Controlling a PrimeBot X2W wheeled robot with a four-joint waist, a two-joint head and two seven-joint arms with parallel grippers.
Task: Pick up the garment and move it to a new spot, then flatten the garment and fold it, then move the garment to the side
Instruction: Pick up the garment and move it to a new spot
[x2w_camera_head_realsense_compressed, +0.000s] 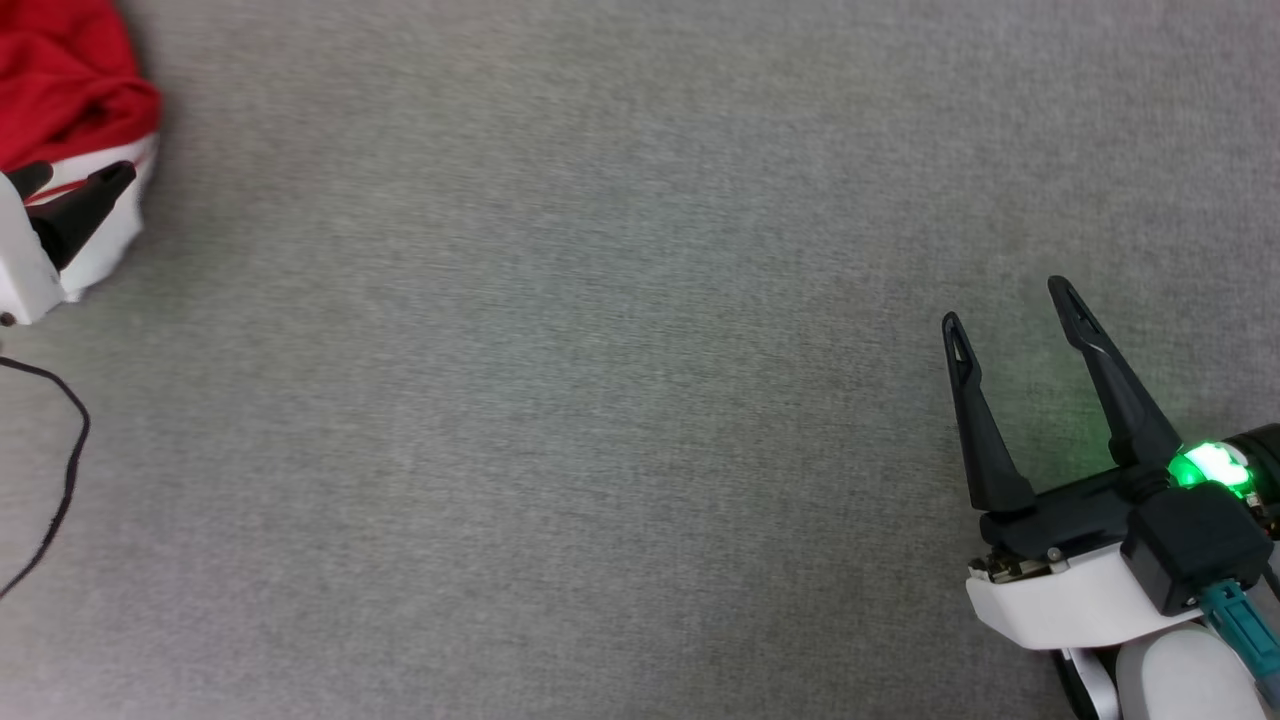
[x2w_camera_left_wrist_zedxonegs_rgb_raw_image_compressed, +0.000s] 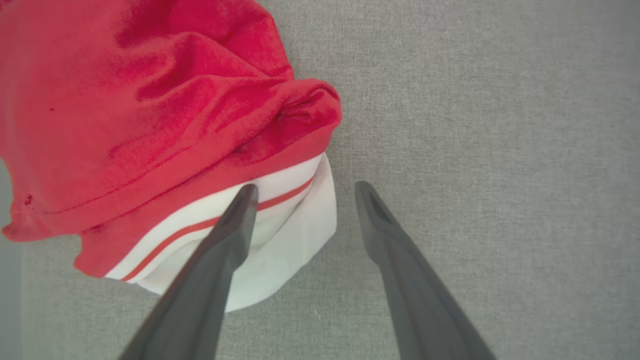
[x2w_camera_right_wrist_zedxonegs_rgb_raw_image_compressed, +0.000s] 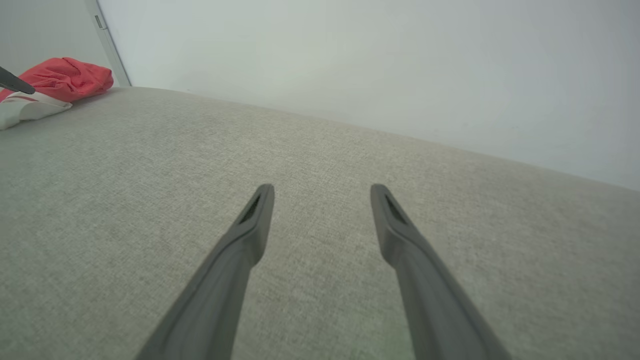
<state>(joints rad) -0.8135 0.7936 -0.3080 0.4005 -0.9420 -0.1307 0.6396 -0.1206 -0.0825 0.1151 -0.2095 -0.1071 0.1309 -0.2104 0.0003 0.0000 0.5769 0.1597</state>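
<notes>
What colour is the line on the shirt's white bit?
Red: a thin line on the shirt, best seen in the left wrist view.

I've got the shirt (x2w_camera_left_wrist_zedxonegs_rgb_raw_image_compressed: 150, 110) bunched in a crumpled heap, not flattened and not folded. The red body is on top, deeply creased, with one thick fold rolled over at the edge. A white sleeve (x2w_camera_left_wrist_zedxonegs_rgb_raw_image_compressed: 292, 225) pokes out from under the red and lies flat, with a thin red stripe (x2w_camera_left_wrist_zedxonegs_rgb_raw_image_compressed: 200, 227) running across it. The whole heap rests on the grey fabric surface (x2w_camera_left_wrist_zedxonegs_rgb_raw_image_compressed: 475, 150), at the surface's far left, close to its back edge.
</notes>
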